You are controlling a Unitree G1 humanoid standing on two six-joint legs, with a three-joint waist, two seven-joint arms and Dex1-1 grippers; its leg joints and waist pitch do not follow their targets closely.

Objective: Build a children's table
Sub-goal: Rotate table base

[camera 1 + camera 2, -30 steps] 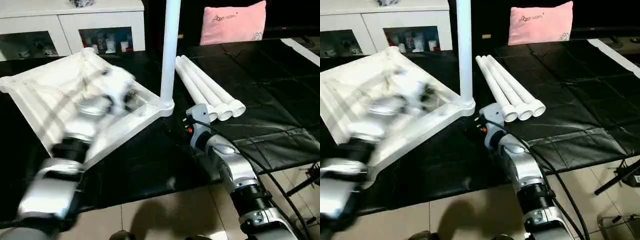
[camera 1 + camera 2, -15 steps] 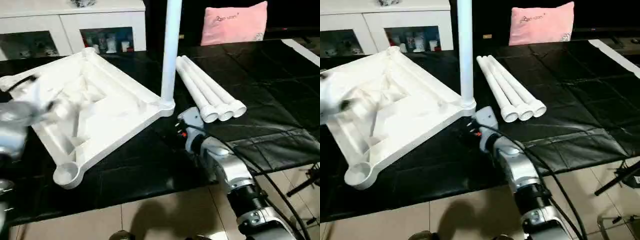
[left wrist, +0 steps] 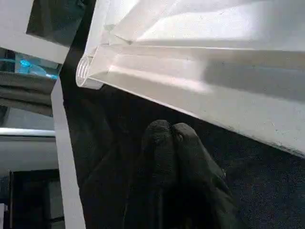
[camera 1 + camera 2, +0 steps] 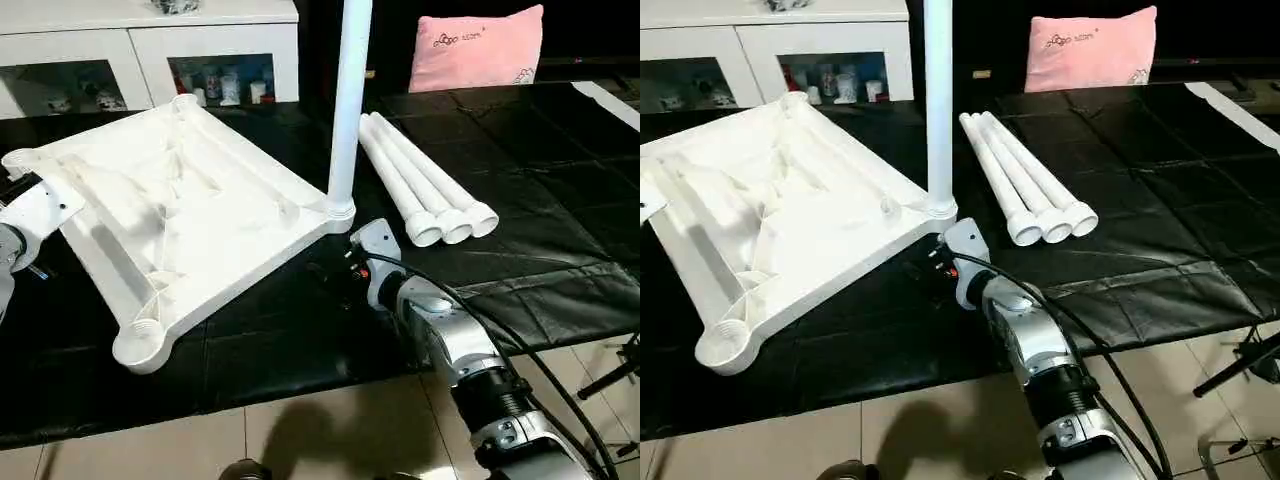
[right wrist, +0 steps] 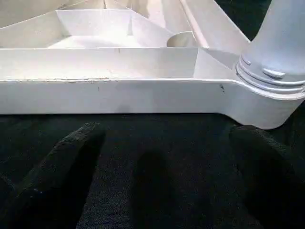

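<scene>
The tabletop [image 4: 180, 220] lies ribbed side up on the black-covered bench [image 4: 560, 180], one leg [image 4: 350, 100] standing upright in its corner socket. The right gripper [image 5: 162, 162] has its jaws spread wide just before that socketed corner, holding nothing. The left gripper [image 3: 167, 143] has its jaws pressed together, empty, just beside the tabletop's edge. Three loose legs [image 4: 425, 190] lie side by side beyond the right jaws.

My left gripper [image 3: 172, 138] is pinched closed; my right gripper [image 5: 162, 157] is spread wide, forearm extended forward.
</scene>
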